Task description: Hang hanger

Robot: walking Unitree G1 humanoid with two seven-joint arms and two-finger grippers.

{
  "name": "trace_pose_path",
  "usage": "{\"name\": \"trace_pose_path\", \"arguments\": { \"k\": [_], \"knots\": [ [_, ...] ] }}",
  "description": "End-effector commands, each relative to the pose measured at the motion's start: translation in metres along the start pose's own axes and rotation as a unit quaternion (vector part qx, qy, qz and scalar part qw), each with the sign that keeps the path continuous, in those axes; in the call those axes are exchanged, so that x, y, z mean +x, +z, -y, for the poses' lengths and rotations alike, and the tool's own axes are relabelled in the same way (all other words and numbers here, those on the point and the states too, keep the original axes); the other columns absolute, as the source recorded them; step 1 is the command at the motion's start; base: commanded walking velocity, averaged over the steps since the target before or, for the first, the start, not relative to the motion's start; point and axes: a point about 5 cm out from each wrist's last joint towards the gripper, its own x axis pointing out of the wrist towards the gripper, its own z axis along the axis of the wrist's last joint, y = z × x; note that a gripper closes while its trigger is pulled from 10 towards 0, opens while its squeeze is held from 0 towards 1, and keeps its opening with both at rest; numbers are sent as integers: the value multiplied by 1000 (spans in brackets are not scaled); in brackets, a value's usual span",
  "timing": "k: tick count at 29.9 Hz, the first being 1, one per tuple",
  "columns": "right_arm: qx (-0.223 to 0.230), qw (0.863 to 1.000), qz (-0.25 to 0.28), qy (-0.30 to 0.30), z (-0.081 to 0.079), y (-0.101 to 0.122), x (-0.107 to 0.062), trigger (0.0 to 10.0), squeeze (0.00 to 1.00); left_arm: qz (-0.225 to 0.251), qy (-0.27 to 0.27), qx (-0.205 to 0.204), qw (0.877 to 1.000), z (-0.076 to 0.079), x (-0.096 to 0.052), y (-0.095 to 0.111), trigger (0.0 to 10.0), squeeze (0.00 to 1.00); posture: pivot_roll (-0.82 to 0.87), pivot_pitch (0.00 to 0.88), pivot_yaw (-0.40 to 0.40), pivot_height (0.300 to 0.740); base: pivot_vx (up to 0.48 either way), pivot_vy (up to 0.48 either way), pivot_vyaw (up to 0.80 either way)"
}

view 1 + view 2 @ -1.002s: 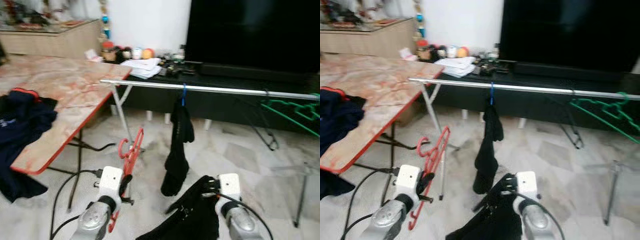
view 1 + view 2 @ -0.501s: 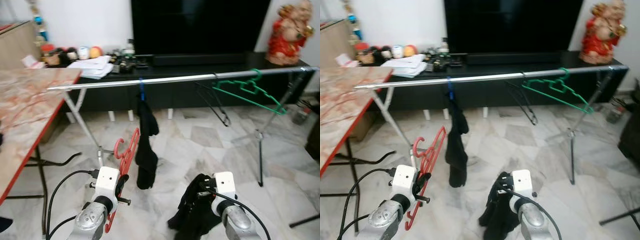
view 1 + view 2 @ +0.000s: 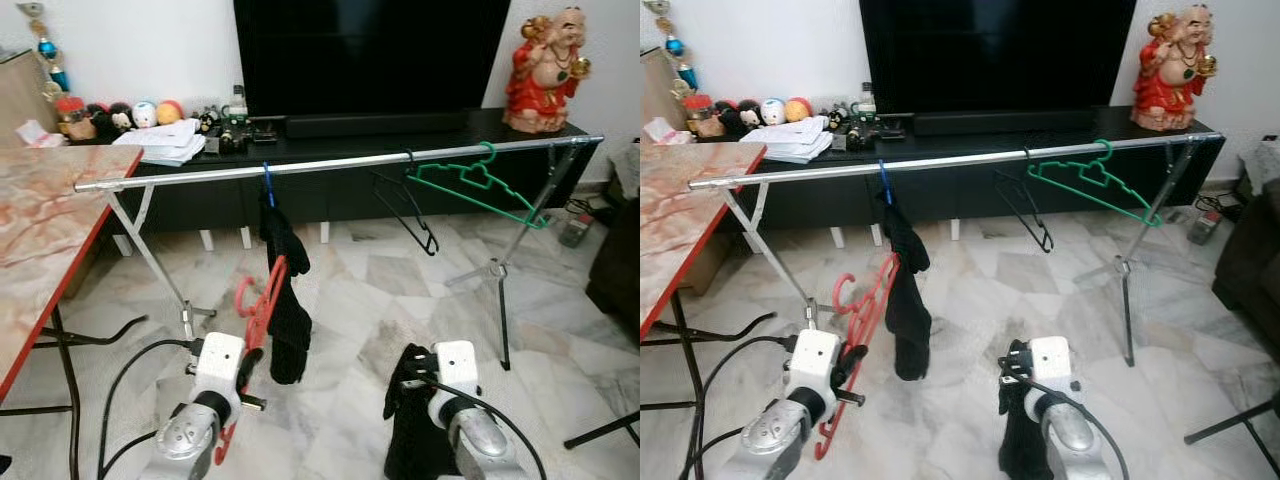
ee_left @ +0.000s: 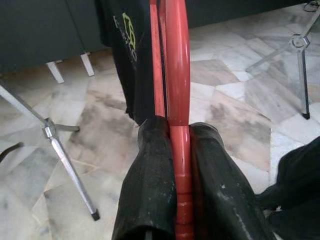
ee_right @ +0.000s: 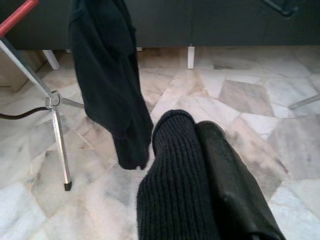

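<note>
- The left gripper [image 4: 175, 165] clamps the red plastic hanger [image 3: 262, 300], which rises from its fingers.
- The right gripper [image 5: 200, 165] pinches a black knitted garment [image 3: 405, 430].
- The hanger's hook curls left, below the silver metal rail [image 3: 330, 163].

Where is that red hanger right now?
The red hanger is clamped in the left end effector, low on the robot's left, its hook up beside the black garment hanging from the silver rail.

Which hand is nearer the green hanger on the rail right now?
Right. The right hand, gripping a black garment, sits low, below and left of the green hanger. The left hand, clamped on the red hanger, is farther left.
</note>
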Motion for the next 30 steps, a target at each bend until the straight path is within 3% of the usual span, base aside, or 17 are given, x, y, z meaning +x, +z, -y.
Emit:
{"name": "trace_pose_path", "arguments": {
  "k": [1, 13, 30],
  "knots": [
    [-6, 1000, 16, -1, 2, 7, 2, 10000, 0, 4, -1, 3, 1000, 1, 0, 3, 10000, 0, -27, 0, 62, 740, 0, 0, 0],
    [-3, 1000, 18, -3, 0, 8, 3, 10000, 0, 2, 1, 9, 1000, 0, 1, 4, 10000, 0, -21, 3, 64, 740, 0, 397, 0],
    [-3, 1000, 16, -6, 2, 7, 4, 10000, 0, 1, -4, 11, 1000, 1, 1, 4, 10000, 0, -16, 9, 64, 740, 0, 0, 0]
  ]
}}
